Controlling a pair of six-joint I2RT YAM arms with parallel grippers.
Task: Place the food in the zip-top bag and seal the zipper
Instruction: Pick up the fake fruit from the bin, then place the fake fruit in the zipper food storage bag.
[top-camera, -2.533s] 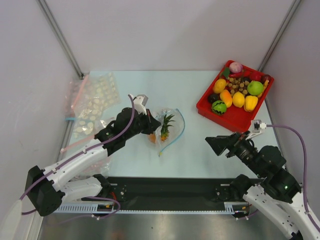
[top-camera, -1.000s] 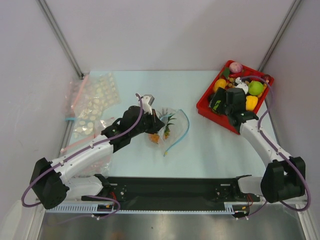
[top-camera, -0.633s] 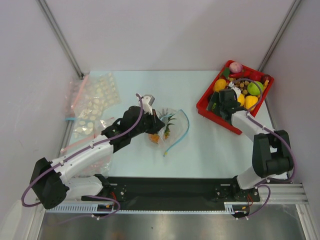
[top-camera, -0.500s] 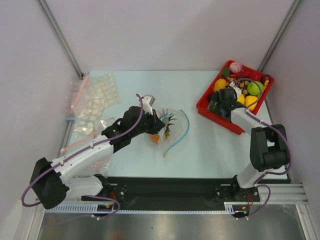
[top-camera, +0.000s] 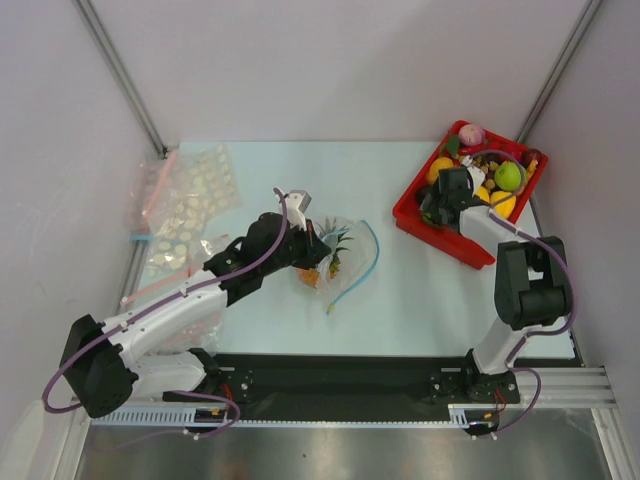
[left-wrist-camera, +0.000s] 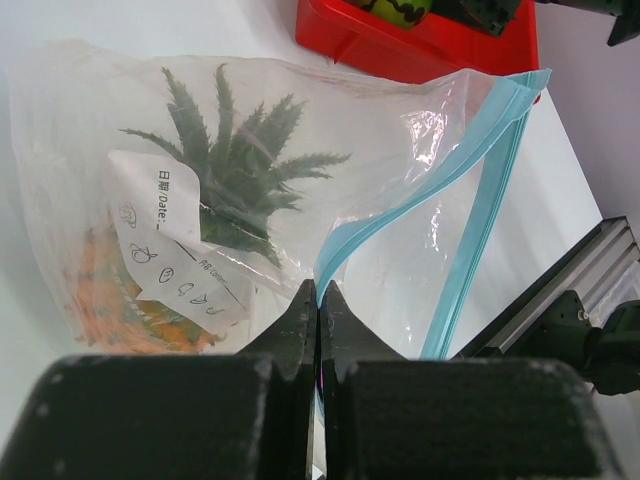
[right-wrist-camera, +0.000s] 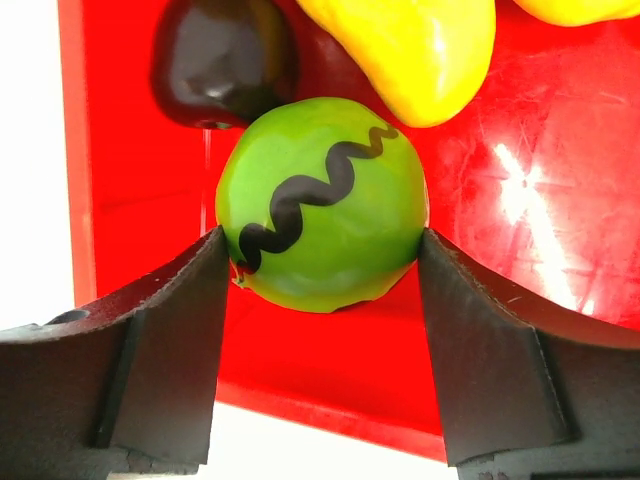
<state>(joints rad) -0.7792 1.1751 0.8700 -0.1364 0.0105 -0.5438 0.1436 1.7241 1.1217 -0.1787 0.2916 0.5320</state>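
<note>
The clear zip-top bag (top-camera: 348, 250) lies mid-table with the orange pineapple (left-wrist-camera: 232, 185) inside it. My left gripper (left-wrist-camera: 318, 292) is shut on the bag's mouth edge, where the light-blue zipper (left-wrist-camera: 482, 165) runs into the jaws; the mouth gapes open. In the red tray (top-camera: 455, 241) at the right, my right gripper (right-wrist-camera: 322, 250) straddles the green round fruit (right-wrist-camera: 320, 200) with the dark wavy mark. Both fingers press its sides, and it rests on the tray floor. A yellow piece (right-wrist-camera: 420, 45) and a dark piece (right-wrist-camera: 222, 60) lie just beyond it.
The tray (right-wrist-camera: 140, 150) holds several more toy foods, among them a green apple (top-camera: 510, 176). Spare clear bags with pink strips (top-camera: 185, 200) lie at the left wall. A black rail (top-camera: 340, 380) runs along the near edge.
My right arm swung from the near right to the tray, came down over the green fruit, and its jaws narrowed onto it. The left gripper shifted slightly right with the bag edge.
</note>
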